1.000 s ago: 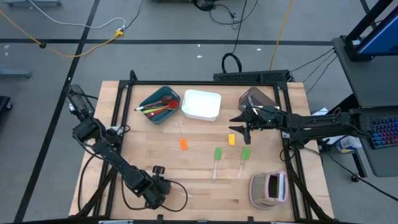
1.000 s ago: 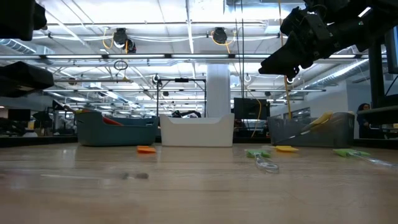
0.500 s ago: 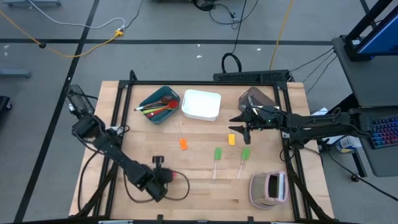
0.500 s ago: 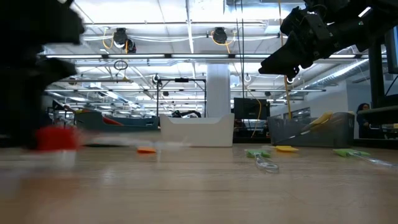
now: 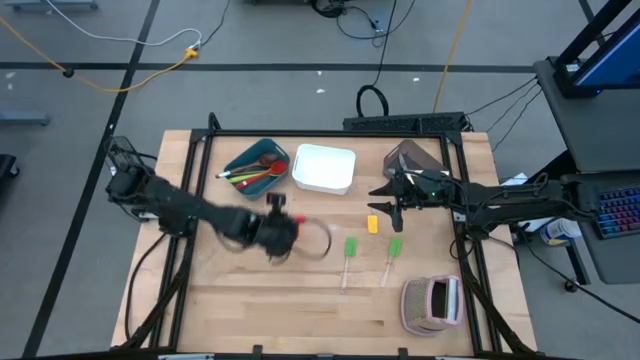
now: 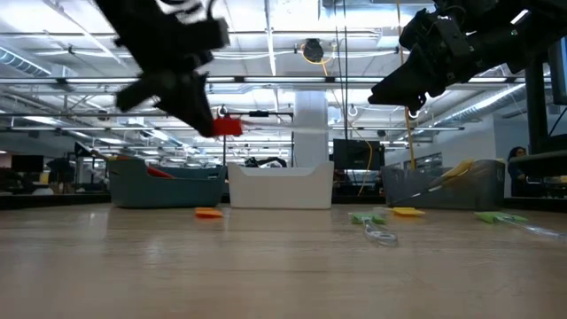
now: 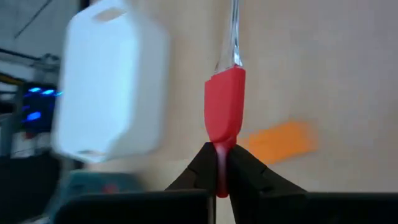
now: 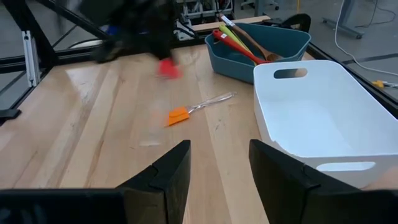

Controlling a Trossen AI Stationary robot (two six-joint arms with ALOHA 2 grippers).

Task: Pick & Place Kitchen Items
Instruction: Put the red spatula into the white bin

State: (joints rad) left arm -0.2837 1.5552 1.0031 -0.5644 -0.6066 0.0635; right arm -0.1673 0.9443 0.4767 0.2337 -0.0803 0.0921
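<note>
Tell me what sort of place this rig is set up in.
Likely a big open lab or workshop hall: ceiling light strips and pipes overhead, cables across a grey floor, and a wooden table framed by black rails.

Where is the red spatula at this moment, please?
The red spatula is clamped in the left end effector, lifted above the table just left of centre in the high view, over the orange spatula and near the white bin.

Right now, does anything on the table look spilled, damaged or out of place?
Nothing looks spilled or damaged. The left gripper is shut on a red spatula, carried above the table. The orange spatula, yellow spatula and two green spatulas lie loose on the wood, outside the bins.
</note>
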